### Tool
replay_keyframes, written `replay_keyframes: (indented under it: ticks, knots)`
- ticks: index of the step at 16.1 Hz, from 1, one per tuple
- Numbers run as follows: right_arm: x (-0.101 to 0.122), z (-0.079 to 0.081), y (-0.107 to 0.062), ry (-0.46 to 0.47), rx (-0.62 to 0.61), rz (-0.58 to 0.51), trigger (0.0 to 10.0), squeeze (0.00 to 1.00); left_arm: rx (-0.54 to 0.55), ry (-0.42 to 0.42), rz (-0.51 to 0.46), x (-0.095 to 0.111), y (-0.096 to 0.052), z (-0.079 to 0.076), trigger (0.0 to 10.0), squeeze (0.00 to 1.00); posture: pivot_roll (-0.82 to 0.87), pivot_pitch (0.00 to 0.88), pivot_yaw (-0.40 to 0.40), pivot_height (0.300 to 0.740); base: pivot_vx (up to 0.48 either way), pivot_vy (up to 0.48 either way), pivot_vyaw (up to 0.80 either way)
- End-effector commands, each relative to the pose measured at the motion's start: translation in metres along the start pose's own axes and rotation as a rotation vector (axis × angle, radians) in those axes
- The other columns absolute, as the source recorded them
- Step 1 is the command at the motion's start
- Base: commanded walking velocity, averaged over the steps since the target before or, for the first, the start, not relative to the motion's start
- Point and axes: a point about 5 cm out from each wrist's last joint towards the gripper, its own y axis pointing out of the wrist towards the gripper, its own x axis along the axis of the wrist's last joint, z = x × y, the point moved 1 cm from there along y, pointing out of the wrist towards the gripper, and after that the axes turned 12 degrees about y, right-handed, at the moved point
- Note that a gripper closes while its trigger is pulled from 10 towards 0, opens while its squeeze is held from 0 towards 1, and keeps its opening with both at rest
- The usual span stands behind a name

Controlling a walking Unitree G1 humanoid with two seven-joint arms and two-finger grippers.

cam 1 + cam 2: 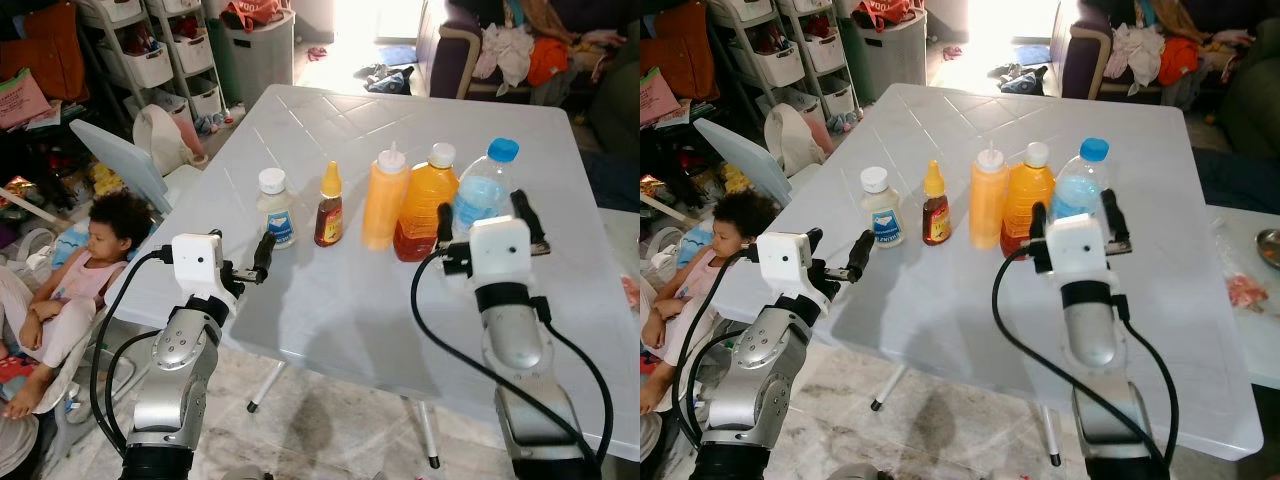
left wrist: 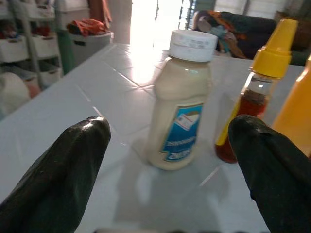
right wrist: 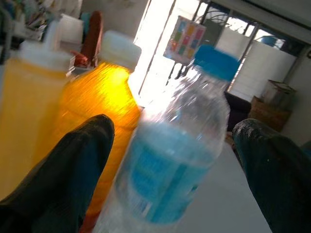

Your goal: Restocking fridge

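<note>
Five bottles stand in a row on the white table (image 1: 340, 310): a mayonnaise bottle (image 1: 273, 208), a small brown sauce bottle (image 1: 329, 206) with a yellow cap, a yellow squeeze bottle (image 1: 385, 197), an orange juice bottle (image 1: 425, 203) and a blue-capped water bottle (image 1: 482, 190). My right gripper (image 1: 484, 216) is open with the water bottle (image 3: 172, 160) standing between its fingers (image 3: 73, 160), a gap on each side. My left gripper (image 1: 240, 250) is open just short of the mayonnaise bottle (image 2: 182, 102), which sits ahead of the gap between its fingers (image 2: 63, 170).
A child (image 1: 95, 250) sits low beside the table's left edge. White drawer units (image 1: 170, 50) and a laundry bin (image 1: 255, 40) stand at the back left, a sofa with clothes (image 1: 520, 50) at the back right. A second table (image 1: 1250, 300) with a metal bowl (image 1: 1270, 245) is on the right.
</note>
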Motion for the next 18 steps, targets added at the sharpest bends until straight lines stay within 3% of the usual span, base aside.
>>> replay_keyframes:
  ticks: [1,6,18]
  knots:
    - [0.014,-0.007,0.006,0.012,-0.037,-0.052,10.0,0.0,-0.022,-0.003,-0.002,0.002,0.002,-0.002,10.0,0.0,-0.08,0.0,0.053,0.74,0.0,0.0,0.0]
    - [0.025,-0.006,0.016,0.074,-0.071,-0.082,10.0,0.0,-0.036,0.021,0.002,0.003,0.003,-0.001,10.0,0.0,-0.07,0.0,0.073,0.74,0.0,0.0,0.0]
    - [0.029,-0.016,0.038,0.195,-0.159,-0.069,10.0,0.0,-0.064,0.056,0.009,0.005,0.002,0.001,10.0,0.0,-0.04,0.0,0.097,0.74,0.0,0.0,0.0]
